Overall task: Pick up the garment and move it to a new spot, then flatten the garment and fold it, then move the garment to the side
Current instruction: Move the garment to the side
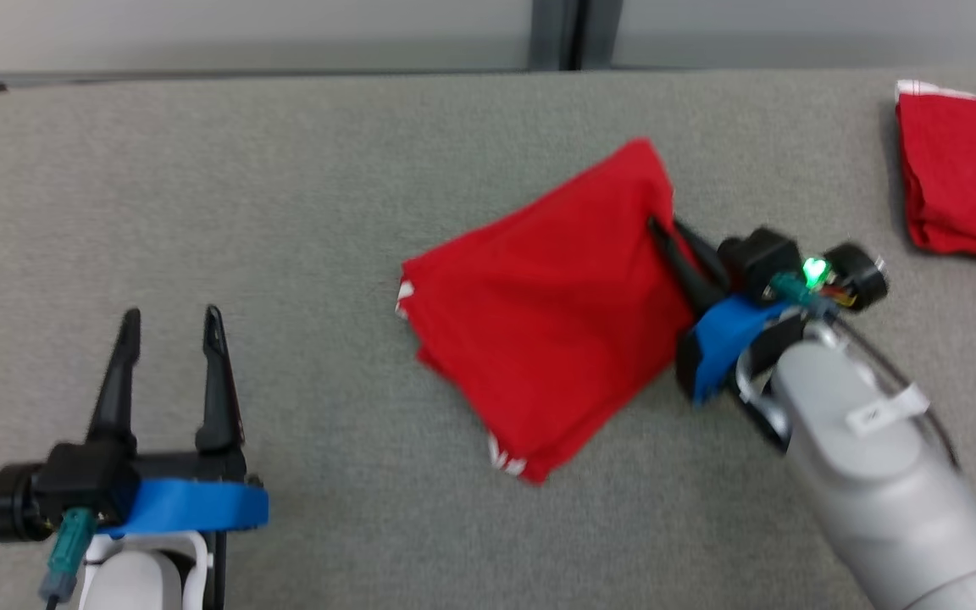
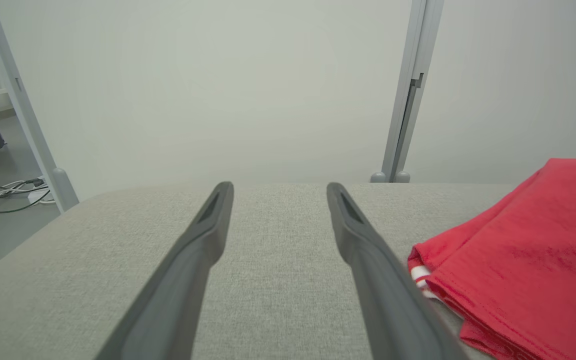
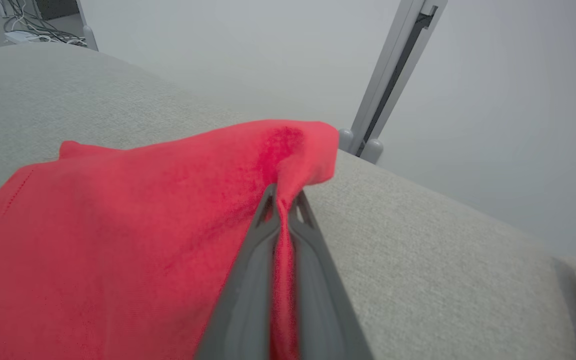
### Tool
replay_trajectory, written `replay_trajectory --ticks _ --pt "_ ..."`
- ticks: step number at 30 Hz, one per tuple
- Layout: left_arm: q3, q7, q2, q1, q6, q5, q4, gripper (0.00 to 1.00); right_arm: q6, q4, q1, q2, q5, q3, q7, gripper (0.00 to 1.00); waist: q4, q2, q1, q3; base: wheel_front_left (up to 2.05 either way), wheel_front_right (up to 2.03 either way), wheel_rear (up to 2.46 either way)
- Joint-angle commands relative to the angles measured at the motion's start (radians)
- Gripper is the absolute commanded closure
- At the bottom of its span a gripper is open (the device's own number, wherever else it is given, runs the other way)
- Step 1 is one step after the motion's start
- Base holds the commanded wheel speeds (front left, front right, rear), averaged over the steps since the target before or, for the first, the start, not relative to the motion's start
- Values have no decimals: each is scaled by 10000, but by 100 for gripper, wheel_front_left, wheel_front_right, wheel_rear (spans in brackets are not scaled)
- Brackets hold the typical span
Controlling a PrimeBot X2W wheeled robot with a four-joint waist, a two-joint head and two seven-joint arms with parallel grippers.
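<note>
Jaws of the right gripper (image 3: 284, 197) are pinched shut on a lifted edge of the folded red garment (image 1: 547, 322); the garment lies mid-way across the grey surface (image 1: 285, 212); the left gripper (image 1: 172, 315) stands wide open and empty, well apart on its left; another red cloth (image 1: 962, 169) lies far right.

A red garment (image 1: 547, 330), folded roughly square with white trim at its left and near corners, is laid right of centre; its far-right edge is pinched upward.
</note>
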Motion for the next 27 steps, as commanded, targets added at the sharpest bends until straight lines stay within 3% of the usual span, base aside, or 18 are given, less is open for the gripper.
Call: replay_trajectory --ticks 1,9,20,27 --pt "24 -23 -17 -292 -33 28 -315 0 2 -72 -657 -305 -82 -7 -1 100 -37 -1 -1 445 0 0 0" --pt "130 -23 160 -700 -111 264 -1284 0 0 -394 -2235 -1259 -53 -435 -1 100 -934 -1 -1 1643 0 0 0" --pt "160 -23 900 -1083 -168 624 -2505 0 0 -716 -3283 -2799 156 -1560 0 100 -2385 -1 -1 2943 0 0 0" --pt "87 -23 1116 -1206 -170 677 -2984 0 0 -240 -3977 -3865 274 -1963 268 100 -2612 -1 -1 3420 0 0 0"
